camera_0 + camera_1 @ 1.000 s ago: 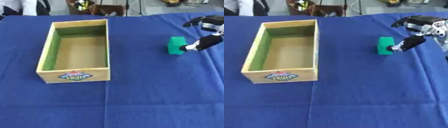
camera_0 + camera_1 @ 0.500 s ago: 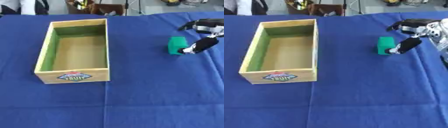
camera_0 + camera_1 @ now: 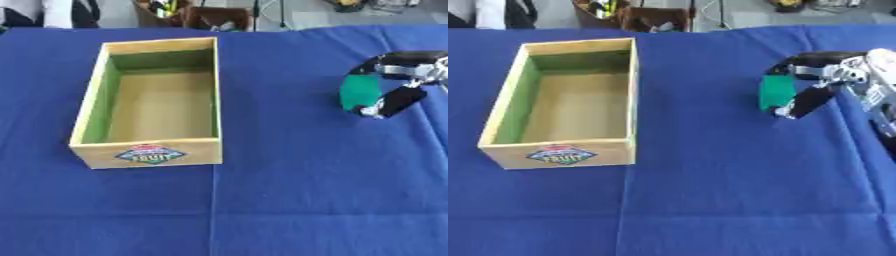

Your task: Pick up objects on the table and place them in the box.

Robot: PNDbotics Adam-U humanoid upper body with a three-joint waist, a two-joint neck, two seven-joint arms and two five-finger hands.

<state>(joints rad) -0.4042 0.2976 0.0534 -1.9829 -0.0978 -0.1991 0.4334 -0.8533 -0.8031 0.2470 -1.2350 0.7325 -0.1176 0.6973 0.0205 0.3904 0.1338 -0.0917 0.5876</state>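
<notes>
Your right hand (image 3: 820, 85) curls around the green block (image 3: 776, 93) on the blue surface (image 3: 710, 190), well right of the box (image 3: 562, 152).

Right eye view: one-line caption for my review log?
Robot's right hand curls its fingers around a green block on the blue tablecloth, right of an empty wooden box.

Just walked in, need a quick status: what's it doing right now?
The right hand has its fingers and thumb curled round a green block on the blue cloth, at the right side of the table. The block looks not yet lifted, though contact with the cloth is hard to tell. The wooden box sits to the left, empty, with a fruit label on its near wall. The left hand is not in view.
</notes>
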